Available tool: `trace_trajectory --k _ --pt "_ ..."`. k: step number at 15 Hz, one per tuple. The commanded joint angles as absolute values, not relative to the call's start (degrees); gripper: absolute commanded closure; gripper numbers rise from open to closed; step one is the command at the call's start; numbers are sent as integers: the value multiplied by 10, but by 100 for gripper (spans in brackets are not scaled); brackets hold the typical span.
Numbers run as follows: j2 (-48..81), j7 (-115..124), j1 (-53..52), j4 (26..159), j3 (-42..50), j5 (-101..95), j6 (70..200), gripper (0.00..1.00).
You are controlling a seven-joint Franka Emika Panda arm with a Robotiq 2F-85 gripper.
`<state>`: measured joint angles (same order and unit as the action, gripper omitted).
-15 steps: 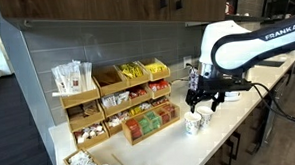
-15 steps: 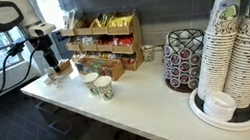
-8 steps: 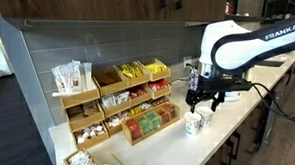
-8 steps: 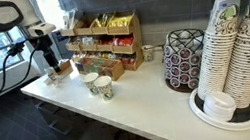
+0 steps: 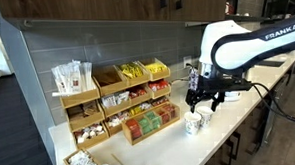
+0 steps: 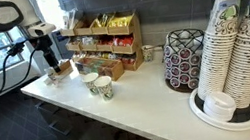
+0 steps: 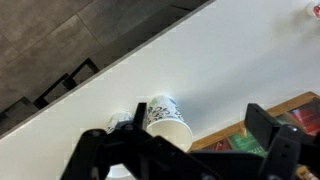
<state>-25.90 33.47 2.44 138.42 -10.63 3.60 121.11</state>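
Observation:
My gripper hangs open and empty above the white counter, beside the wooden snack organizer. Two patterned paper cups stand on the counter just below and in front of it. In an exterior view the gripper is near the counter's end, apart from the two cups. In the wrist view one cup lies between the spread dark fingers, nearer one finger. A second cup is partly hidden behind the gripper body.
The organizer holds packets and tea bags against the back wall. A coffee pod holder and tall stacks of paper cups stand further along the counter. Bare counter and the two cups lie under the gripper. The counter edge drops to the dark floor.

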Motion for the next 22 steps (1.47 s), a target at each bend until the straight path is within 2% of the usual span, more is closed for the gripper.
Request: trace_trajectory --k 1,5,9,22 --pt "-259 337 20 1383 -102 34 1210 0" --pt "-151 382 28 1346 -92 86 1241 0" --pt "-77 476 30 1328 -80 98 1325 0" --pt "-66 548 26 1332 -56 47 1347 0"
